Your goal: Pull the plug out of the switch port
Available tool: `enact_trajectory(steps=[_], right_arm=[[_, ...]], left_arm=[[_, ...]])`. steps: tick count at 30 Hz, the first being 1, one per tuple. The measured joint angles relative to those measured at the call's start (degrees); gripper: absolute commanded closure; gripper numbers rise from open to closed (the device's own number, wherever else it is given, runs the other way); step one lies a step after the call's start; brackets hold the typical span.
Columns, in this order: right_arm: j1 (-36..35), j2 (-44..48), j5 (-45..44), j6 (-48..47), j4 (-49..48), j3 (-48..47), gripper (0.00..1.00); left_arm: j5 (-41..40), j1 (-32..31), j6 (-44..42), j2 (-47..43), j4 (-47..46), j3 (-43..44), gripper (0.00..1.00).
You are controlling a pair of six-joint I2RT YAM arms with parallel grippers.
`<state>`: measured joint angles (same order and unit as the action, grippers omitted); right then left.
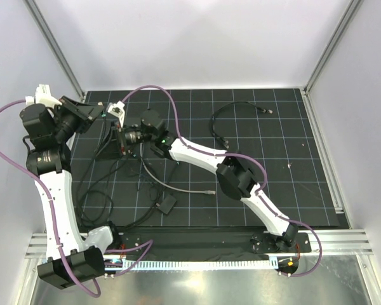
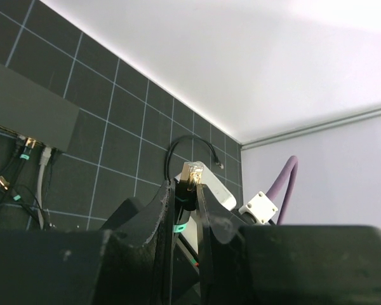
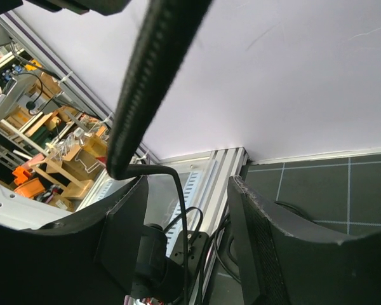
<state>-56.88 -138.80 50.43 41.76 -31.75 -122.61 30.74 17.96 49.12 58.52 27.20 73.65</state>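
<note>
The switch [image 2: 25, 111] is a flat dark-grey box at the upper left of the left wrist view, with cables still plugged into its near edge. My left gripper [image 2: 189, 185] is shut on a gold-tipped plug [image 2: 193, 170] with a green tag, held in the air away from the switch. In the top view the left gripper [image 1: 95, 114] is at the far left, and the switch is mostly hidden under the arms. My right gripper [image 3: 187, 187] is open and empty. It reaches across to the left [image 1: 122, 135], close to the left gripper.
A small black block [image 1: 167, 204] on a thin cable lies mid-floor. A loose black cable [image 1: 223, 124] curls at the back. A grey cable end [image 1: 208, 190] lies near the centre. Several cables [image 1: 92, 190] tangle by the left arm. Walls enclose the grid floor.
</note>
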Motion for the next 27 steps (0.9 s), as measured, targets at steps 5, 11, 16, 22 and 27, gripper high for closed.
enact_trajectory(steps=[5,11,16,22,27], right_arm=[[-0.07,-0.04,1.2,-0.7,0.33,-0.57,0.4],[-0.02,-1.25,2.82,2.54,-2.99,-3.54,0.41],[-0.2,-1.4,4.04,4.61,-5.62,-3.72,0.42],[-0.26,-1.4,4.52,6.03,-7.04,-3.72,0.6],[-0.28,-1.51,3.04,4.79,-3.26,-4.44,0.99]], left_arm=[[1.73,-0.07,0.63,0.02,0.04,-0.74,1.0],[2.32,-0.17,1.49,0.15,-0.59,-1.05,1.0],[2.91,-0.24,1.42,0.63,-0.42,-1.05,1.0],[2.99,-0.24,1.18,1.09,-0.37,-1.14,1.0],[3.37,-0.24,0.59,1.05,-0.46,-1.31,0.85]])
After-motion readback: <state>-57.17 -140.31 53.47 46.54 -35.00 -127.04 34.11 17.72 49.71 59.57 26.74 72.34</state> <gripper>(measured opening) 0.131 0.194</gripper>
